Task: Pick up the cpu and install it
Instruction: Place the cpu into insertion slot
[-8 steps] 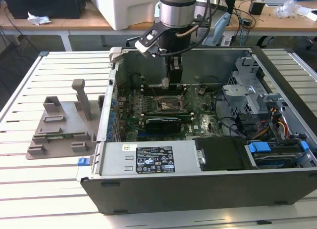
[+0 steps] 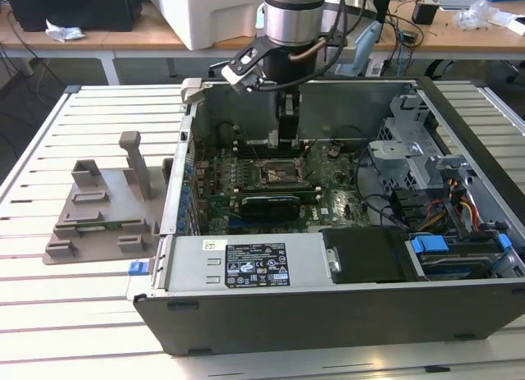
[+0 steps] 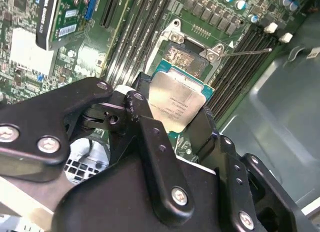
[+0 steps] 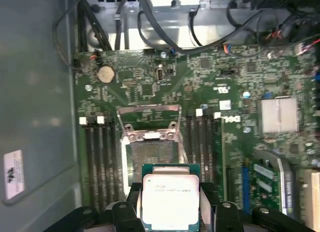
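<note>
The cpu (image 3: 177,99), a thin square chip with a silvery top and green edge, sits clamped between my black fingers (image 3: 146,124). My gripper (image 4: 170,202) is shut on the cpu (image 4: 169,192). Just beyond the chip lies the dark metal-framed socket (image 4: 150,144) with its retaining frame swung up, also seen as the socket (image 3: 189,54) in the second wrist view. In the exterior view my gripper (image 2: 285,140) hangs inside the open computer case, a little above the socket (image 2: 275,173) on the green motherboard (image 2: 328,191).
Memory slots (image 4: 97,157) flank the socket on both sides. A heatsink (image 4: 279,114) and an expansion card (image 2: 271,203) sit nearby. Case walls (image 2: 193,142), a drive cage with cables (image 2: 426,175) and a power supply (image 2: 246,261) surround the board. A grey plastic fixture (image 2: 102,208) stands on the slatted table at the exterior view's left.
</note>
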### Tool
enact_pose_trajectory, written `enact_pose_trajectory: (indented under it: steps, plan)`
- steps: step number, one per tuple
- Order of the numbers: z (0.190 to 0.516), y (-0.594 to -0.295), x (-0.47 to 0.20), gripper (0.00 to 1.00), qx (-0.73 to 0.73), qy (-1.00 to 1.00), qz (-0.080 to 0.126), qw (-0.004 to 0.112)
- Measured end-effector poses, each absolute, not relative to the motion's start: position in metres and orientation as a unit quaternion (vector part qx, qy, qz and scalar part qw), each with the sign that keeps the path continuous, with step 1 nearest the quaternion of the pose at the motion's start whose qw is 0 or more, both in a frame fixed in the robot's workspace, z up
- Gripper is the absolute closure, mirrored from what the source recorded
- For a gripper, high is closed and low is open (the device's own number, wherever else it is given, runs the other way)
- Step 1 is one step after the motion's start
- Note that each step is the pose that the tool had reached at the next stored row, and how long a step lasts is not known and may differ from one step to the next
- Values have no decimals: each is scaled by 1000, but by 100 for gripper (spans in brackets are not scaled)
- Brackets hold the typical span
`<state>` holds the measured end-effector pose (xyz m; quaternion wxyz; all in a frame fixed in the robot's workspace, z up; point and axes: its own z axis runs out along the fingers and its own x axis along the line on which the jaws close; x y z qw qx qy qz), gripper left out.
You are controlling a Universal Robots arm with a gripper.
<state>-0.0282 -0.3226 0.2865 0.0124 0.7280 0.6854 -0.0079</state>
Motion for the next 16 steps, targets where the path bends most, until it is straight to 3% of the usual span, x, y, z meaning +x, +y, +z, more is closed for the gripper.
enact_pose_trajectory:
  steps: [16]
  plan:
    - [276,-322,-28,45,686,727,-7,12]
